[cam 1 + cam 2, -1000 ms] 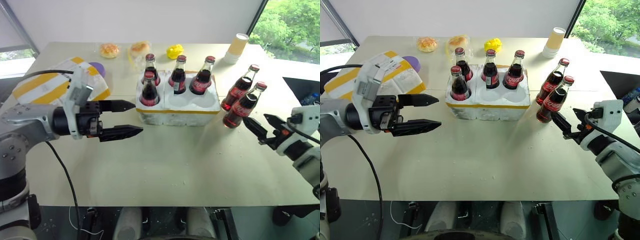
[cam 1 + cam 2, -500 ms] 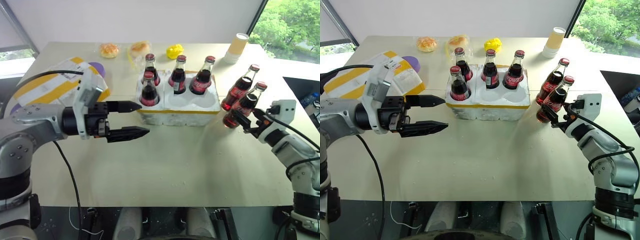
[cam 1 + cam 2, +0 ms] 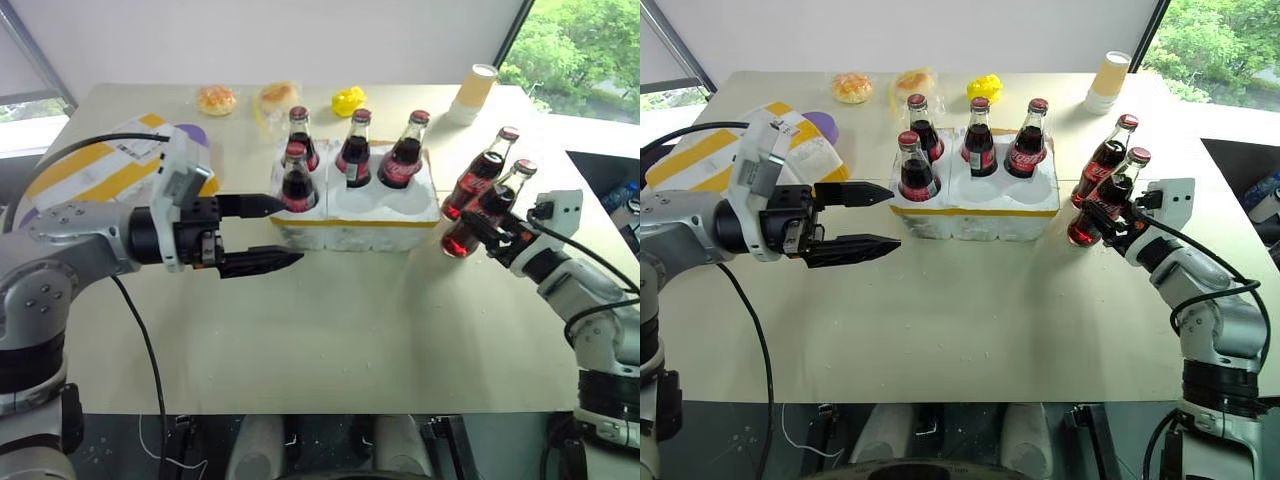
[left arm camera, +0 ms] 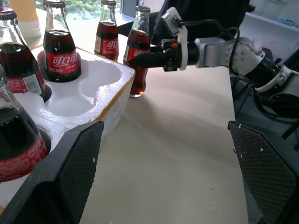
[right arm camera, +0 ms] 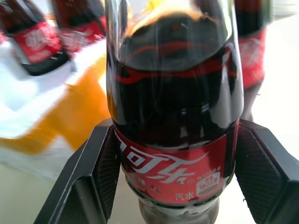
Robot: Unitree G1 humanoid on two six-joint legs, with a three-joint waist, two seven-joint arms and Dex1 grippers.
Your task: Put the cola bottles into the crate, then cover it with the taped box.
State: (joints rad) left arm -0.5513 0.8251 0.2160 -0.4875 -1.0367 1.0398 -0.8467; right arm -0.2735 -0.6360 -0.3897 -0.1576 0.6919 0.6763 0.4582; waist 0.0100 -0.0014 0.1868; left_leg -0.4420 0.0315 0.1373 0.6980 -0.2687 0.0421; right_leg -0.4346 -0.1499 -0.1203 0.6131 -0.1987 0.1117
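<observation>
Six small glass cola bottles with red labels and caps stand on the pale table: four (image 3: pixel 300 182) sit in the wells of the white foam crate (image 3: pixel 356 222) banded in yellow tape, two just right of it. The right gripper (image 3: pixel 482 226) has closed on the nearer loose bottle (image 3: pixel 478 212), fingers (image 5: pixel 96 172) clamping its label. The left gripper (image 3: pixel 268 235), jaws spread wide and empty, hovers left of the crate. The yellow-taped white foam box (image 3: pixel 105 168) lies far left.

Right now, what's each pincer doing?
Left pincer: open, holding nothing.
Right pincer: shut on the nearer loose cola bottle.
</observation>
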